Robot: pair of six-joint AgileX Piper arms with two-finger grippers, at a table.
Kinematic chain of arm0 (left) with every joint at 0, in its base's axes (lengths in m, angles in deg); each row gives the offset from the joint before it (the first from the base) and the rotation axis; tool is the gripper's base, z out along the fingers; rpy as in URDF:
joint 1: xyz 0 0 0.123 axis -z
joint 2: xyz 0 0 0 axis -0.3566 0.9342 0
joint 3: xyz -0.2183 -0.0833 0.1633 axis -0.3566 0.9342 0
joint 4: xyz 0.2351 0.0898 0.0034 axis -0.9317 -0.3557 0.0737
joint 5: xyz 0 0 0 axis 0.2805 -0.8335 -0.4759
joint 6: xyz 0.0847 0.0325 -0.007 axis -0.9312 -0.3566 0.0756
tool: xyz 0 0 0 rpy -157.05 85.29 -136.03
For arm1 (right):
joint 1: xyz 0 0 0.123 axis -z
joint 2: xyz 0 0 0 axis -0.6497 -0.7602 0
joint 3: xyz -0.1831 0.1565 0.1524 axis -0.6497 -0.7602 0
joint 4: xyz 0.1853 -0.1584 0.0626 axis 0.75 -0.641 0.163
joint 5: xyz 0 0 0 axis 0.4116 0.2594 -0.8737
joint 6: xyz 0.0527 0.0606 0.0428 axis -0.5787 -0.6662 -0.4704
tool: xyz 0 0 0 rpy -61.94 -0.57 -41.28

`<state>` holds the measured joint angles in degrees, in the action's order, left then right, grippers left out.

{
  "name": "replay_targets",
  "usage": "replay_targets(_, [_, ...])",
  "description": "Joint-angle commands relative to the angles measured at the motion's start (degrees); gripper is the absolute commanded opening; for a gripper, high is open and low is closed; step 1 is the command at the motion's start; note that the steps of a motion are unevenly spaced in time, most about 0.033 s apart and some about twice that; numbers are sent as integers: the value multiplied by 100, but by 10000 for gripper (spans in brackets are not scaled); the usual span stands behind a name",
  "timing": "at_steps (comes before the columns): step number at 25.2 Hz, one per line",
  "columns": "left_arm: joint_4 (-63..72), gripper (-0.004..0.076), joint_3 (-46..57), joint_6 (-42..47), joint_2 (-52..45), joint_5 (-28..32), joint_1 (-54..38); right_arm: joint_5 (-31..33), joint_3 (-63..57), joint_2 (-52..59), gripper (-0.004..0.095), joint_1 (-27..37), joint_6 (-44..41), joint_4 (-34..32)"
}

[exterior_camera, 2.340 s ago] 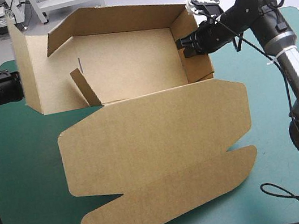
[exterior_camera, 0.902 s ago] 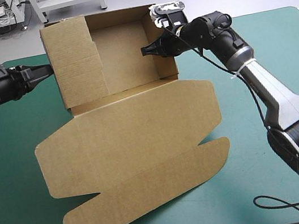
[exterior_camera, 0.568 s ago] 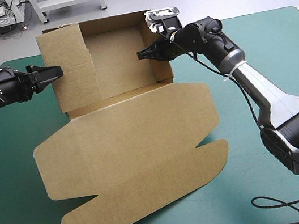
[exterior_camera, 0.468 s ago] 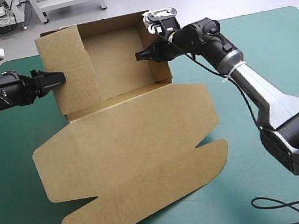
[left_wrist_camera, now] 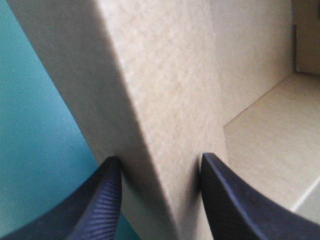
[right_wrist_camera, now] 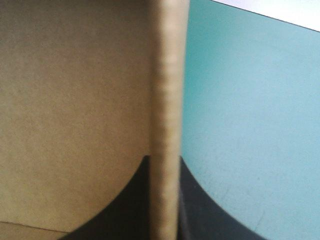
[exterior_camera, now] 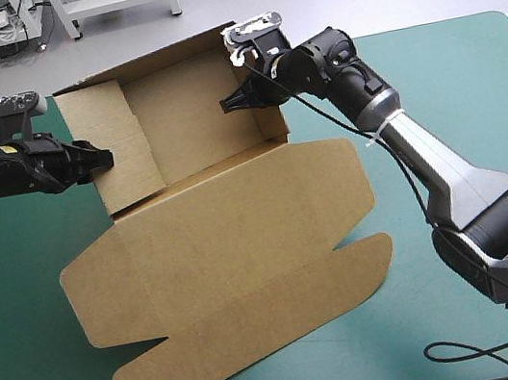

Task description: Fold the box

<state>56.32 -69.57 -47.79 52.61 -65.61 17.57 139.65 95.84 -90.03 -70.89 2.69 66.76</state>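
- High view: the box (exterior_camera: 223, 210) sits left of centre on the table (exterior_camera: 14, 269), over the teal-green cover (exterior_camera: 456, 88).
- The tray part is toward the far edge with its walls raised and its open face tipped toward the near edge.
- The lid (exterior_camera: 240, 280) lies flat on the cover toward the near edge, rounded flaps outermost.
- Whether the tray's base rests on the table cannot be told.
- The left claw (exterior_camera: 101, 160) enters from the left and is still closing around the left side wall (exterior_camera: 127, 158).
- The right claw (exterior_camera: 228, 105) reaches in from the right and grips the right side wall (exterior_camera: 270, 121) near its upper corner.
- Left wrist view only: the wall is thick. The fingers (left_wrist_camera: 100, 205) stand apart, one on each side of the board, not yet pressed on it.
- In the same view the cover lies on the wall's outer side. The tray's floor and a further wall show on its inner side.
- Right wrist view only: the fingers (right_wrist_camera: 210, 215) nearly meet, with the thin board edge running straight between them.
- In the same view brown inner board lies to one side of the edge and the cover to the other.
- Obstructions: in each wrist view the wall fills the space ahead of the claw and screens what lies beyond it.
- In the high view the right arm crosses over the far corner of the right side wall, and the left side wall hides one left finger.
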Motion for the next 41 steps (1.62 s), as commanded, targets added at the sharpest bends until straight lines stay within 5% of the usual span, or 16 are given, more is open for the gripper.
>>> replay_targets(1, [90, 331, -151, 235, -161, 729, 111, 69, 390, 415, -12, -162, -44, 708])
replay_targets(5, [64, 238, -151, 337, -113, 1148, 111, 551, 390, 415, -13, -211, -44, 638])
replay_targets(10, [0, -9, -151, 337, 72, 1098, 111, 951, 390, 427, -13, -258, -44, 616])
replay_targets(16, [-1005, -8, -151, 807, 319, 987, 675, 1711, 390, 435, -13, -258, -137, 399])
replay_targets(22, [-2547, -8, -151, 1666, 787, 398, 1654, 1711, -188, 439, -13, -258, -449, 769])
replay_targets(29, [-2609, -8, -151, 2112, 1396, 187, 1788, 1711, -1727, 618, -13, -258, -450, 627])
replay_targets(41, [-2374, -8, -151, 2031, 1943, 34, 1926, 1315, -2192, 441, -13, -258, -733, 525])
